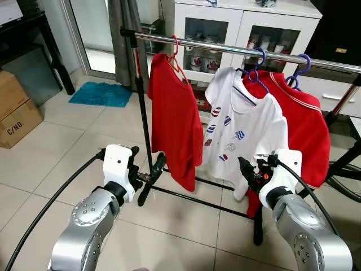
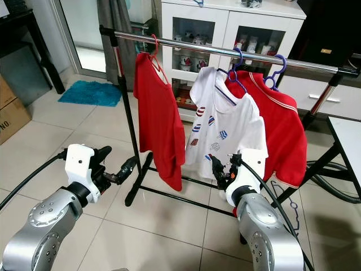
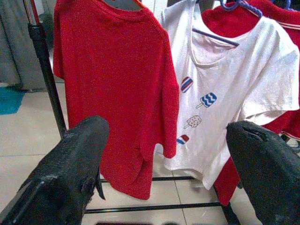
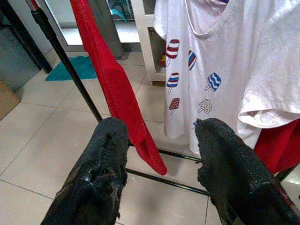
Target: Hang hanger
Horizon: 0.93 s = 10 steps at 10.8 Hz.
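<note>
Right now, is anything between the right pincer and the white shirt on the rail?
Nothing visible is. The right pincer, open, sits just in front of the white shirt's lower hem with bare air between them. The red shirt hangs off to its left, clear of that path.

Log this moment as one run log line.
rail: three hung shirts | left gripper: open, empty, low before rail | right gripper: open, empty, by white shirt
</note>
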### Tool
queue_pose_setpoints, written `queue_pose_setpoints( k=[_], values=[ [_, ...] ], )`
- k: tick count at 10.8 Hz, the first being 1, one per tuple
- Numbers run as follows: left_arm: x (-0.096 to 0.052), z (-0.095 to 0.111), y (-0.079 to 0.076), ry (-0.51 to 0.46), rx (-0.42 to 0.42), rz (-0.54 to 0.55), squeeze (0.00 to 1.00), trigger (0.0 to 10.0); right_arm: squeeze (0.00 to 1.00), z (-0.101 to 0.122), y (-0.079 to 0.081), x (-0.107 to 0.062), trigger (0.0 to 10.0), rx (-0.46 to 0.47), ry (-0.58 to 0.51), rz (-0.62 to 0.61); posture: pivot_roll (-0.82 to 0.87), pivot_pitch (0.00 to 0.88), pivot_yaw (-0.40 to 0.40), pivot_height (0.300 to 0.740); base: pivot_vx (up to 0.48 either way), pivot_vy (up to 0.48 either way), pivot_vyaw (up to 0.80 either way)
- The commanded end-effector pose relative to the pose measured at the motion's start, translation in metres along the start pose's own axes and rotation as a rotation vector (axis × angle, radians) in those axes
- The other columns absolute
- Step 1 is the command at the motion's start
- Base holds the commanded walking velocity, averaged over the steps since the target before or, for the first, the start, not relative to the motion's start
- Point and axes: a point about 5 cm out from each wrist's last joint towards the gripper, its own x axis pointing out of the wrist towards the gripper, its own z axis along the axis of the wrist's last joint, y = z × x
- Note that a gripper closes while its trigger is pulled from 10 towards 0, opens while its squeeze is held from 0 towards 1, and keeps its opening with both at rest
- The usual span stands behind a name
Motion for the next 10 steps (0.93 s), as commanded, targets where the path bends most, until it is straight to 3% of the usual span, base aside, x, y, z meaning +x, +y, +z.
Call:
queue_pose_setpoints(
  k=[1,3,10],
  values=[
    [0.0155,0.0138,-0.0046,0.118,0.105,0.018,0.00,10.0,0.00,0.0344,-0.0244,-0.0241,10.0,-0.057,-0.153,-0.086,0.01,0.000,0.039,0.740,0.000,0.000,0.00],
    [0.0202,0.0214,-0.0107,0.080,0.111,-0.017,0.00,10.0,0.00,0.0386,-0.0155,-0.0219,10.0,-0.074,-0.167,-0.042,0.00,0.000,0.034,0.740,0.000,0.000,0.00],
    [0.0202,0.0214,-0.0107,0.080,0.111,-0.017,0.00,10.0,0.00,0.0386,-0.0155,-0.0219,10.0,-0.074,-0.167,-0.042,0.00,0.000,0.034,0.740,0.000,0.000,0.00]
  ],
)
